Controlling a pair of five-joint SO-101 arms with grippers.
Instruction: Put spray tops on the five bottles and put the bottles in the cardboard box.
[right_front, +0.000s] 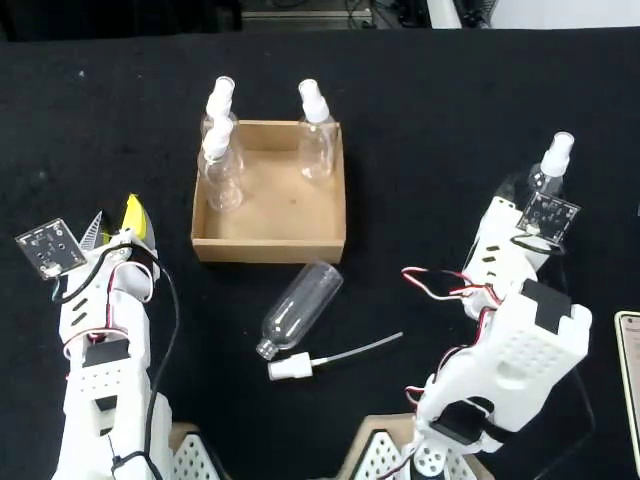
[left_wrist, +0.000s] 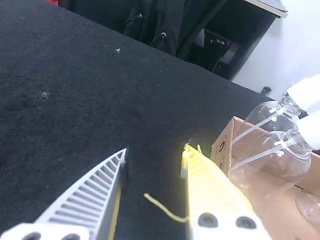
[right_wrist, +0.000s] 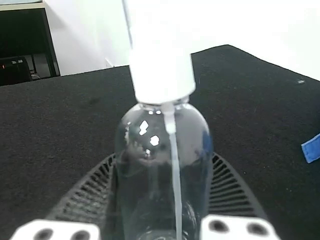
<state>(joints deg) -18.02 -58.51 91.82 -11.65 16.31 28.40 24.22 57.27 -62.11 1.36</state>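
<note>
The cardboard box (right_front: 270, 243) sits mid-table. Three clear bottles with white spray tops stand in it: two by its left wall (right_front: 222, 172) (right_front: 216, 108) and one at the far right corner (right_front: 317, 140). In front of the box an uncapped bottle (right_front: 300, 305) lies on its side, and a loose spray top (right_front: 292, 367) with its long tube lies beside it. My right gripper (right_front: 530, 195) (right_wrist: 162, 192) is opening around a capped bottle (right_front: 548, 170) (right_wrist: 162, 145), upright at the right. My left gripper (right_front: 115, 220) (left_wrist: 156, 150) stands open left of the box (left_wrist: 227, 145), holding nothing.
The black cloth covers the table. A pale flat object (right_front: 630, 370) lies at the right edge, and a small blue item (right_wrist: 311, 148) is near the right arm. Dark furniture and cables stand beyond the far edge.
</note>
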